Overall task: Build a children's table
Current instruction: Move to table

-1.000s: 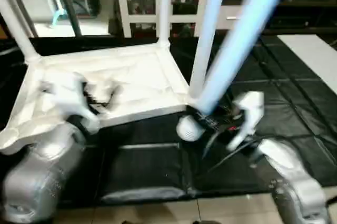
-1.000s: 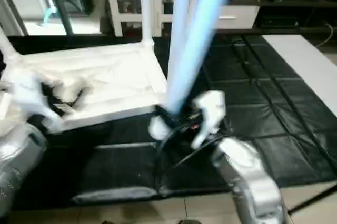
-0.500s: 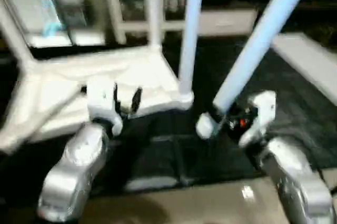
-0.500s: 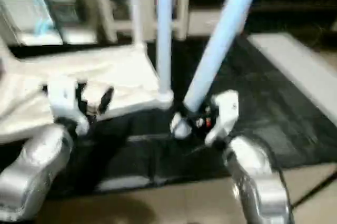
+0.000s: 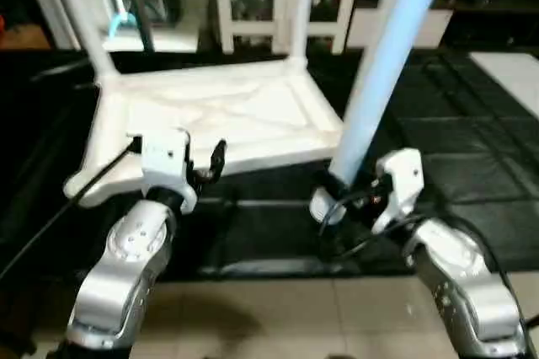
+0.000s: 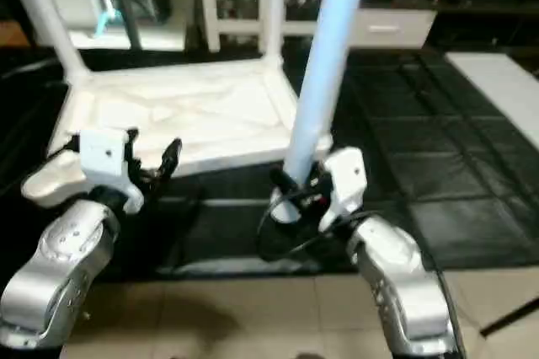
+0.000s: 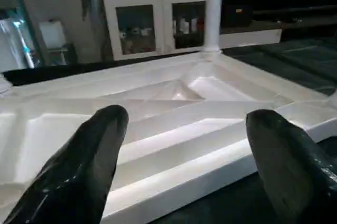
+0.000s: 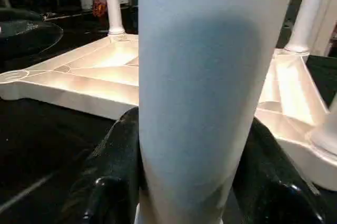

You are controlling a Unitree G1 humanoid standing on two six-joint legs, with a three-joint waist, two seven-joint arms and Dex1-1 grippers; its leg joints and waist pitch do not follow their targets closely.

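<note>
Gripping the loose leg [image 5: 383, 64] low on its shaft, the right gripper [image 5: 358, 195] had its two black fingers clamped either side of the tube, as the right wrist view made plain. The leg rose steeply from the grip and leaned a little toward the robot's right. Its rounded plug end [image 5: 322, 206] hung just above the black mat [image 5: 472, 165], beside the tabletop's near right edge but apart from it.

The tabletop [image 5: 210, 115] lay upside down on the mat, ribbed side up. Legs stood in its far left corner [image 5: 80, 13] and far right corner [image 5: 299, 5]. Whether the right near corner already carried a leg was hard to tell, since the held leg crossed in front of it. The near left corner [image 5: 84, 182] looked empty, its socket open.

The left gripper [image 5: 198, 161] hovered at the tabletop's near edge, fingers spread wide and holding nothing.

Doing this step well, by my reading, meant three things. First, bring the leg's plug end over the open socket and stand the tube truly upright, because a tilted tube would likely catch on the socket rim. Second, let the empty left gripper press down on the tabletop's edge, so the light plastic would not skate across the mat. Third, push straight down and watch the cable [image 5: 362, 241] trailing near the right wrist.
</note>
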